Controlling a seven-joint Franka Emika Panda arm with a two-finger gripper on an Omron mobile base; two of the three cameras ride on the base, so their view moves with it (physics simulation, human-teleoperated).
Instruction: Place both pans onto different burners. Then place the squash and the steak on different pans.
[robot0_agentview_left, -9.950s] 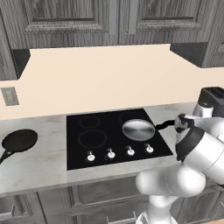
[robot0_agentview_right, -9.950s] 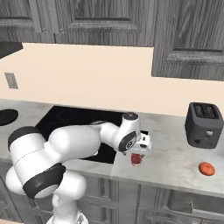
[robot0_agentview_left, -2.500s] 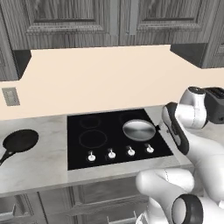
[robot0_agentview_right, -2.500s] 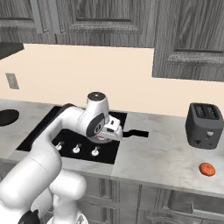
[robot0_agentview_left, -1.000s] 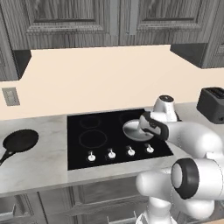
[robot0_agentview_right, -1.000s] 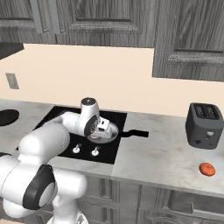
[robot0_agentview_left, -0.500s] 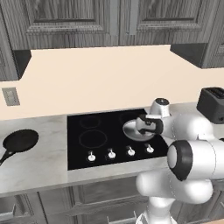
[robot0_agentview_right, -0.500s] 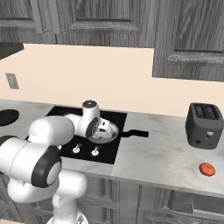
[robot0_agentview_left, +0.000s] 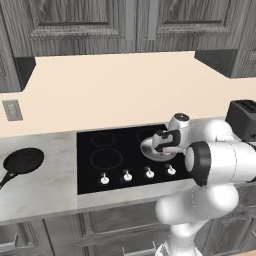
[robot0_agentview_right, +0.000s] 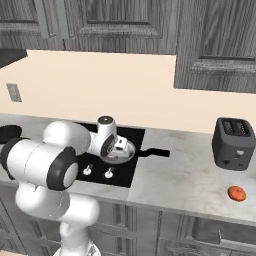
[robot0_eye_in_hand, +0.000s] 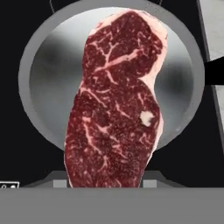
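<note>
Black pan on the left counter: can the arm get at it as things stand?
Probably not yet. The gripper holds the steak over the silver pan on the cooktop, so its jaws are occupied. The black pan lies uncovered, far left.

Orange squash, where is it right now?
In the right base view the small roundish orange squash sits on the grey marble counter at far right, in front of the dark toaster, well away from the black glass cooktop.

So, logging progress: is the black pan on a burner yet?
No. The black pan sits on the counter, left of the cooktop.
</note>
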